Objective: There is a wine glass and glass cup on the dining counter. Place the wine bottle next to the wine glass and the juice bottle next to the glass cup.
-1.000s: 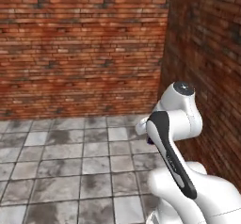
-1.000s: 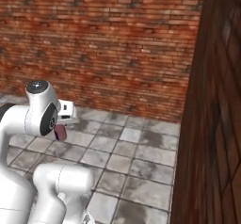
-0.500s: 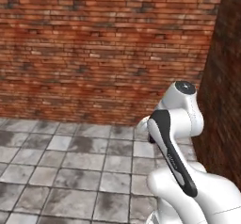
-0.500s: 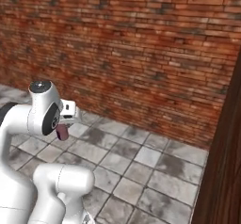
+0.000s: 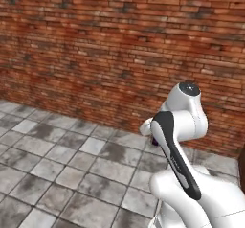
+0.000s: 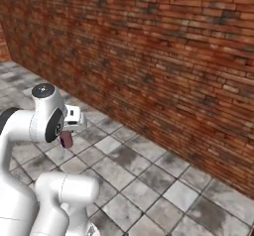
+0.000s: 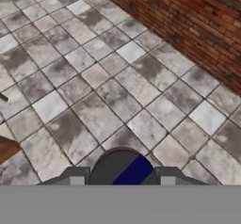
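We carry the juice bottle (image 7: 123,169) clamped in our tool (image 7: 120,176), upright over the tiled floor (image 7: 99,84) beside the brick wall (image 5: 119,45), no bench ahead.

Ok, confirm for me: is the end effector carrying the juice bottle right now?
Yes, the end effector is shut on the juice bottle, its dark purple body sitting between the fingertips.
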You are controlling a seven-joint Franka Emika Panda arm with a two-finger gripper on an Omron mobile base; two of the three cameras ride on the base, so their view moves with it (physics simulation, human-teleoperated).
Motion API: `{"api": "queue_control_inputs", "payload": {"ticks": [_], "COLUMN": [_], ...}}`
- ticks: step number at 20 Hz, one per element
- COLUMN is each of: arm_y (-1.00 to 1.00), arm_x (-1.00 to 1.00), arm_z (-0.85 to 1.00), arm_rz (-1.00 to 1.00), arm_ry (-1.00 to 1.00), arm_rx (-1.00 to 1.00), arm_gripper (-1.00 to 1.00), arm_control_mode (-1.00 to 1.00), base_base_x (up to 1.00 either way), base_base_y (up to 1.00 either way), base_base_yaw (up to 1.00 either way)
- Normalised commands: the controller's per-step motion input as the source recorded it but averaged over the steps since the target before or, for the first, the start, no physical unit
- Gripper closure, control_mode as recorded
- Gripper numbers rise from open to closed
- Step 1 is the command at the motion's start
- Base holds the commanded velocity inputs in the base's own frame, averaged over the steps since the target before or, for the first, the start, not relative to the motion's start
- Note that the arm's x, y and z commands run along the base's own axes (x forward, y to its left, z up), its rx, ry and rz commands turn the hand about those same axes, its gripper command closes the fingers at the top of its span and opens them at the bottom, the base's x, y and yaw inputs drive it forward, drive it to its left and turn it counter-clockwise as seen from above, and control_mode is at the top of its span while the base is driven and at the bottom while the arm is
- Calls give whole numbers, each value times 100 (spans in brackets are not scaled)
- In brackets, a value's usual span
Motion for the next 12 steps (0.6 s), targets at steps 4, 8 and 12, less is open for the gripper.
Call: {"api": "queue_control_inputs", "payload": {"ticks": [4, 8, 12], "arm_y": [0, 0, 0], "arm_x": [0, 0, 0], "arm_z": [0, 0, 0], "arm_rz": [0, 0, 0], "arm_ry": [0, 0, 0], "arm_rx": [0, 0, 0], "arm_gripper": [100, 100, 100], "arm_control_mode": [100, 100, 100], "base_base_x": [70, 66, 61], "base_base_y": [0, 0, 0], "base_base_yaw": [49, 52, 55]}}
